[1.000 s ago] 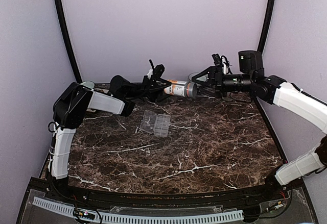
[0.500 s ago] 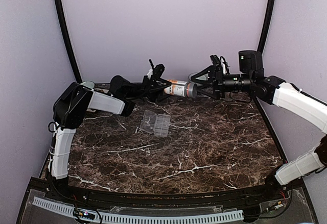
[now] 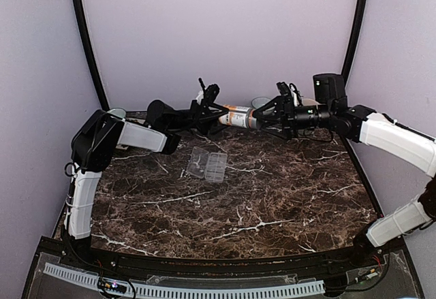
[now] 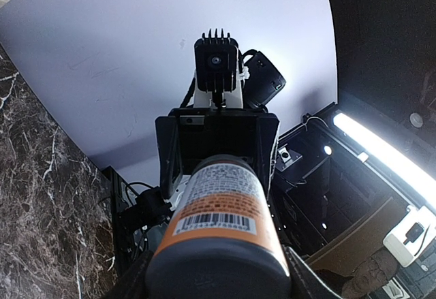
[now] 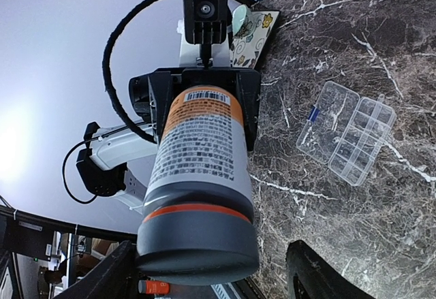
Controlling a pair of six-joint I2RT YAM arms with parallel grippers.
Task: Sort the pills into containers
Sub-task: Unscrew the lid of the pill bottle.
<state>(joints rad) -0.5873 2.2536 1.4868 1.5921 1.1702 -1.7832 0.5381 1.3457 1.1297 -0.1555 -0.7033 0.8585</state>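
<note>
Left gripper (image 3: 221,116) is clamped on the base end of a pill bottle (image 3: 238,117), its fingers pressed against both sides of the white-and-orange label. The bottle is held level above the far edge of the marble table (image 3: 272,197). The left arm rises from its base at the near left corner, folds sharply at the elbow by the left wall, and stretches its forearm rightward along the back of the table.

In front of that gripper, the clear organizer box (image 3: 208,165) lies open on the table. Its lid is swung flat to the left and its small compartments face up. No pills can be made out in them at this size.

The bottle's grey cap (image 5: 197,238) points right, toward the other arm. The right gripper (image 3: 262,117) has its fingers spread to either side of the cap, and the wrist view shows a gap only on the right side. The right arm climbs from the near right corner, bends beyond the right edge of the view, and reaches its forearm nearly level to the left, in line with the bottle.
</note>
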